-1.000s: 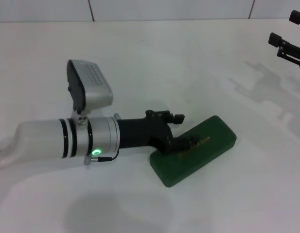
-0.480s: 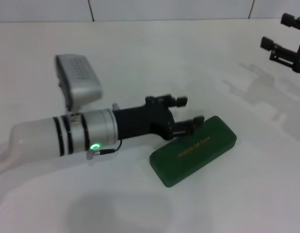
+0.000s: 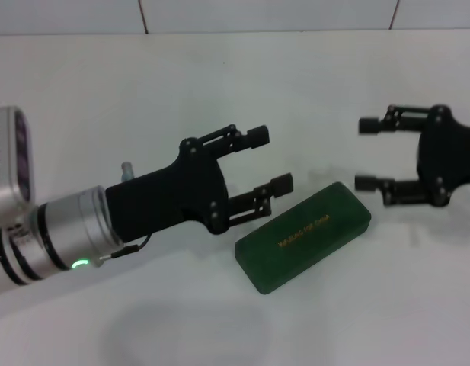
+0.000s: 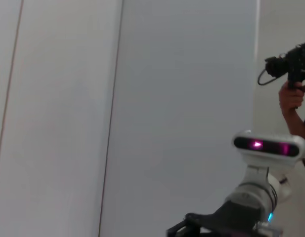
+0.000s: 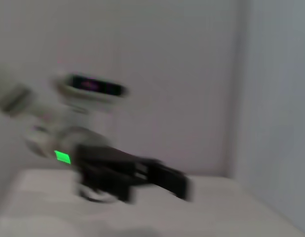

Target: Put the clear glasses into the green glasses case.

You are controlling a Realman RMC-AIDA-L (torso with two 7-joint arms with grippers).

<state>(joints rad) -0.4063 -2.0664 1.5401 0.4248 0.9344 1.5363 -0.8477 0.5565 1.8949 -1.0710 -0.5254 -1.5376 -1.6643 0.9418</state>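
The green glasses case (image 3: 303, 236) lies shut on the white table, gold lettering on its lid. The clear glasses are out of view. My left gripper (image 3: 270, 159) hovers just left of and above the case, open, with nothing between its fingers. My right gripper (image 3: 366, 154) hangs above the table beyond the case's right end, open and empty, its fingers pointing toward the left gripper. The right wrist view shows the left arm (image 5: 117, 170) blurred; the left wrist view shows the right arm's wrist (image 4: 258, 192).
The white table (image 3: 219, 84) ends at a tiled wall behind. In the left wrist view a person's hand (image 4: 290, 96) holds a camera at the far side, against a plain wall.
The left gripper has lifted off the case's lid and pulled up and left. The right gripper has swung in from the far right to just beyond the case.
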